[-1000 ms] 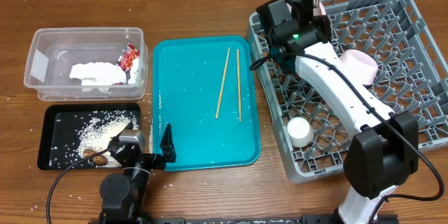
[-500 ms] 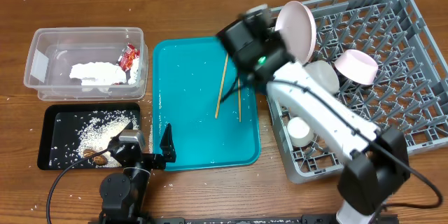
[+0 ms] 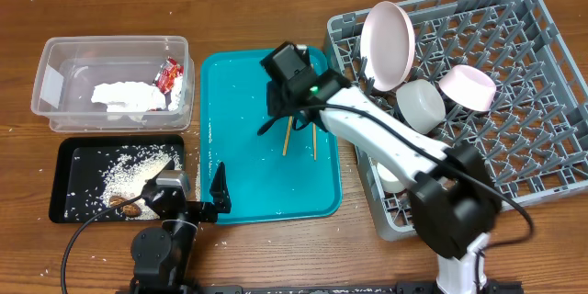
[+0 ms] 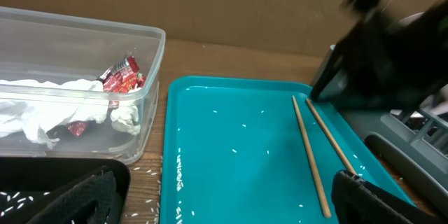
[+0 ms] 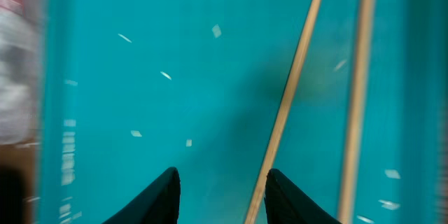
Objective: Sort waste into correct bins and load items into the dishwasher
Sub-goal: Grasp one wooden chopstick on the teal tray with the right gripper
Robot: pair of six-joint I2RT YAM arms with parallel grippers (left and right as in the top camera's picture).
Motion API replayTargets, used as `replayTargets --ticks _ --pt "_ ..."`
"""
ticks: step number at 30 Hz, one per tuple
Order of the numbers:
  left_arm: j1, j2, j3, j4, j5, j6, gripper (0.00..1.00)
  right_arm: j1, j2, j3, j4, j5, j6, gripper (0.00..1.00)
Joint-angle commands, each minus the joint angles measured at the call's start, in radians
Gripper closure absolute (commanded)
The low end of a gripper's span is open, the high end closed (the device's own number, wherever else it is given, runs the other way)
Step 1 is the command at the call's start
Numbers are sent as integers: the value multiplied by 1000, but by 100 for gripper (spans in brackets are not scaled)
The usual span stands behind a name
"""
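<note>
Chopsticks (image 5: 294, 87) next; rest mostly sorted.
R gripper (image 5: 222, 182) part open, empty, low over teal tray (image 3: 239, 147) mid-counter, one chopstick just by its rt finger, not gripped. L gripper (image 4: 224, 206) open, empty, at near edge. Done, by the look: plate (image 3: 386, 32), white bowl (image 3: 421, 106), pink bowl (image 3: 467, 87), cup (image 3: 386, 184) in dish rack (image 3: 542, 101), rt side; wrapper (image 3: 169, 75) + tissue (image 3: 119, 96) in clear tub (image 3: 55, 55), far-left; rice (image 3: 124, 170) + scraps (image 3: 124, 205) in black tray (image 3: 73, 207), near-left. Left: both chopsticks, few stray grains on teal tray.
</note>
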Motion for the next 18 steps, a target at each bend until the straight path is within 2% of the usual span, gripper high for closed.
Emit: replayTargets --ticks 1,7,11,15,18 --pt "10 -10 -5 3 14 16 0 -9 77 -13 28 -43 70 58" --pt "10 -10 -5 3 14 16 0 -10 165 -13 7 -30 156 66" --pt "10 -10 -5 3 14 16 0 -10 188 -11 -29 -100 158 96" --pt "10 -10 -5 3 14 16 0 -11 135 34 -122 -94 157 96" --pt "10 -10 -5 3 14 16 0 -11 57 85 -183 -39 99 96"
